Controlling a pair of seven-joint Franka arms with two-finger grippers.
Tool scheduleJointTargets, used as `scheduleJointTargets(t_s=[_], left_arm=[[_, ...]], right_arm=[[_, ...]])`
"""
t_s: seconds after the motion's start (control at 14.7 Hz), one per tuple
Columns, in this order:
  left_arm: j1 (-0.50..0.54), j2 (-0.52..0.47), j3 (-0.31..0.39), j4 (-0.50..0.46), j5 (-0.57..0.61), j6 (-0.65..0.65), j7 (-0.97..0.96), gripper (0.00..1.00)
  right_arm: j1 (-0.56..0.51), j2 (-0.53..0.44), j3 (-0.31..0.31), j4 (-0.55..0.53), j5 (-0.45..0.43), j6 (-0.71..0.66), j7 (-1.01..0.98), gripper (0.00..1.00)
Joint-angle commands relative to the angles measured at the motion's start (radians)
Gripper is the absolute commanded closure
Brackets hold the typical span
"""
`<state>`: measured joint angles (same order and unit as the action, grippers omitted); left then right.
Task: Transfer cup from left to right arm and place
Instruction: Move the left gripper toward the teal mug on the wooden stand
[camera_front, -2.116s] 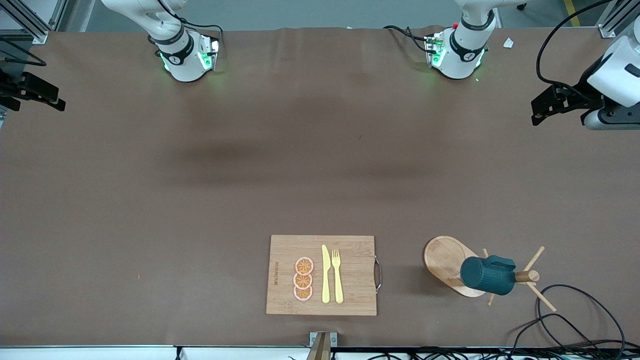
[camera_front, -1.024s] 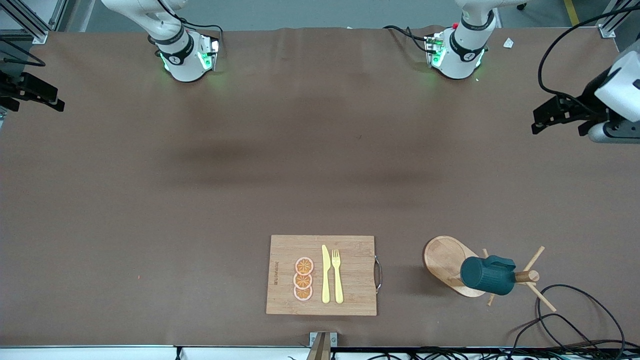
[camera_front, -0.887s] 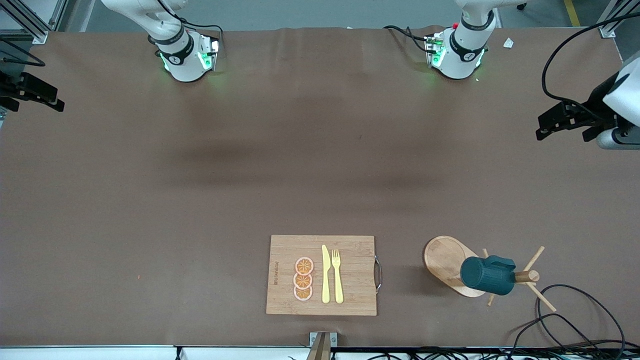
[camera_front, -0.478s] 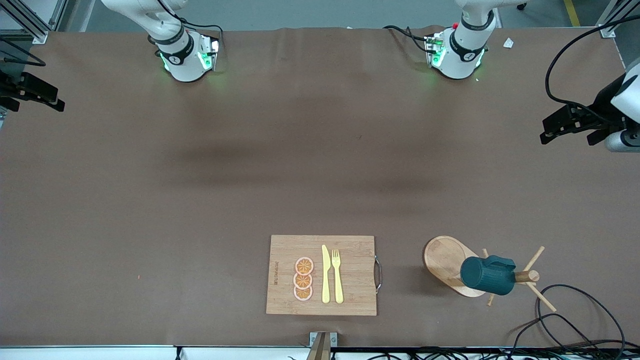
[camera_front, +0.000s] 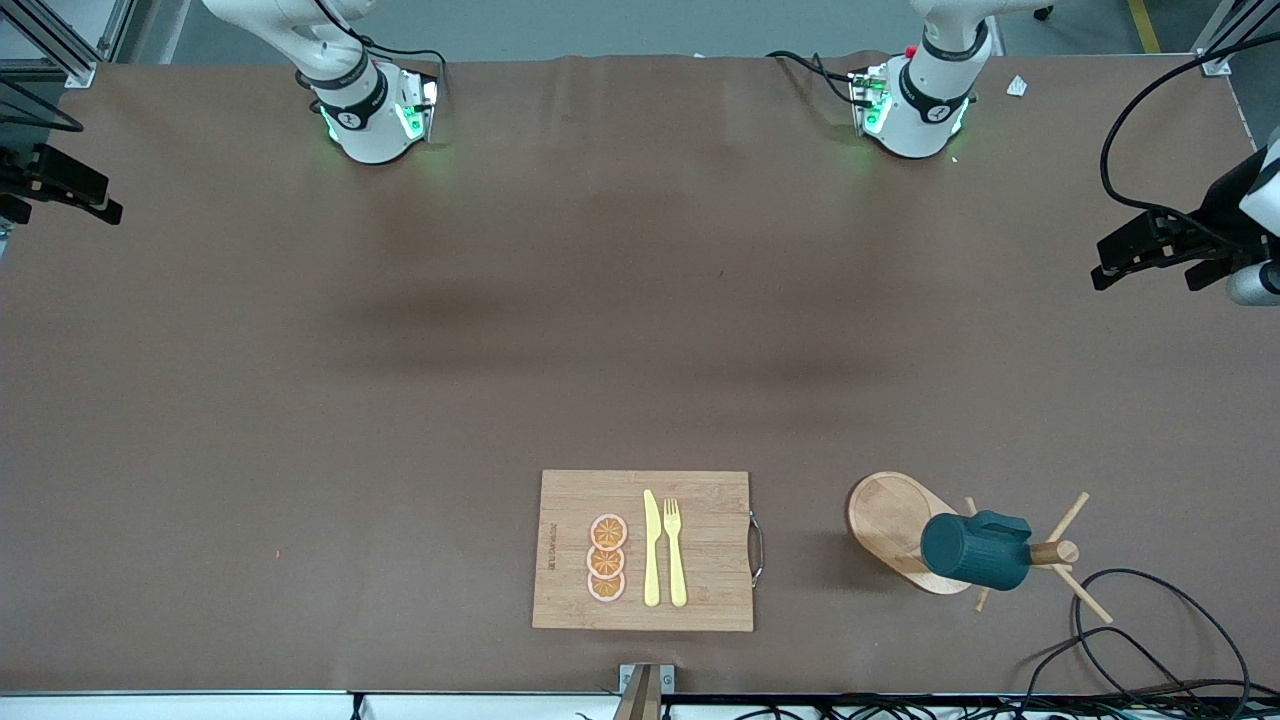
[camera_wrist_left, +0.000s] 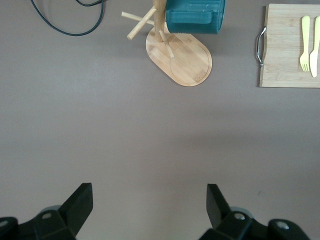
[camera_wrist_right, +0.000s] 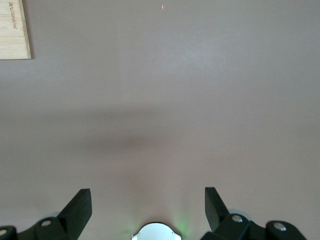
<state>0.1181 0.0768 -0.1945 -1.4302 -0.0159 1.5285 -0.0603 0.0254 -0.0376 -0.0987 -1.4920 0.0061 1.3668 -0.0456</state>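
Two grippers are in view, and we find both empty with fingers spread wide. The left gripper (camera_front: 1125, 250) hangs in the air over the bare table (camera_front: 400, 400) at the left arm's end; in its wrist view (camera_wrist_left: 149, 202) the fingers (camera_wrist_left: 80, 205) stand well apart with only table surface between them. The right gripper (camera_front: 85, 195) hangs at the right arm's end of the table, at the edge of the front view; its wrist view (camera_wrist_right: 147, 200) shows the same wide gap, with nothing held.

We locate the cup (camera_front: 975, 550) near the front camera's edge of the table, toward the left arm's end. It hangs tilted on the wooden peg rack (camera_front: 1050, 552), its closed base pointing toward the rack's oval base plate (camera_front: 885, 520). The left wrist view shows the cup (camera_wrist_left: 195, 17) beside the rack's post, above the plate.

We note a cutting board (camera_front: 700, 500) beside the rack, toward the right arm's end of the table, well apart from the cup. It carries three orange slices (camera_front: 606, 558), a yellow knife (camera_front: 651, 550) and a yellow fork (camera_front: 675, 550), laid side by side. A black cable (camera_front: 1150, 620) loops on the table near the rack.
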Motion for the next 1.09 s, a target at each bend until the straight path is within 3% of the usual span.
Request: scheduleJointTargets(t_s=[0.0,0.2,0.34,0.48,0.75,1.02], left_arm=[[0.005,0.024,-0.002,0.014,-0.022,0.021,-0.004,0.0],[0.011,0.025,-0.002,0.016,-0.038,0.053,-0.003,0.0],[0.075,0.024,0.0,0.004,-0.158,0.103,-0.006,0.0],[0.092,0.031,0.0,-0.018,-0.176,0.131,-0.013,0.0],[0.081,0.057,-0.011,-0.035,-0.171,0.171,-0.226,0.0],[0.071,0.058,-0.026,-0.195,-0.171,0.405,-0.395,0.0]], right_arm=[[-0.01,0.016,0.002,0.021,0.005,-0.002,0.003,0.0],[-0.01,0.016,0.002,0.021,0.008,-0.002,0.003,0.0],[-0.01,0.016,0.002,0.021,0.008,-0.002,0.003,0.0],[-0.01,0.016,0.002,0.021,0.008,-0.002,0.003,0.0],[-0.01,0.016,0.002,0.021,0.009,-0.003,0.003,0.0],[-0.01,0.016,0.002,0.021,0.009,-0.005,0.003,0.0]])
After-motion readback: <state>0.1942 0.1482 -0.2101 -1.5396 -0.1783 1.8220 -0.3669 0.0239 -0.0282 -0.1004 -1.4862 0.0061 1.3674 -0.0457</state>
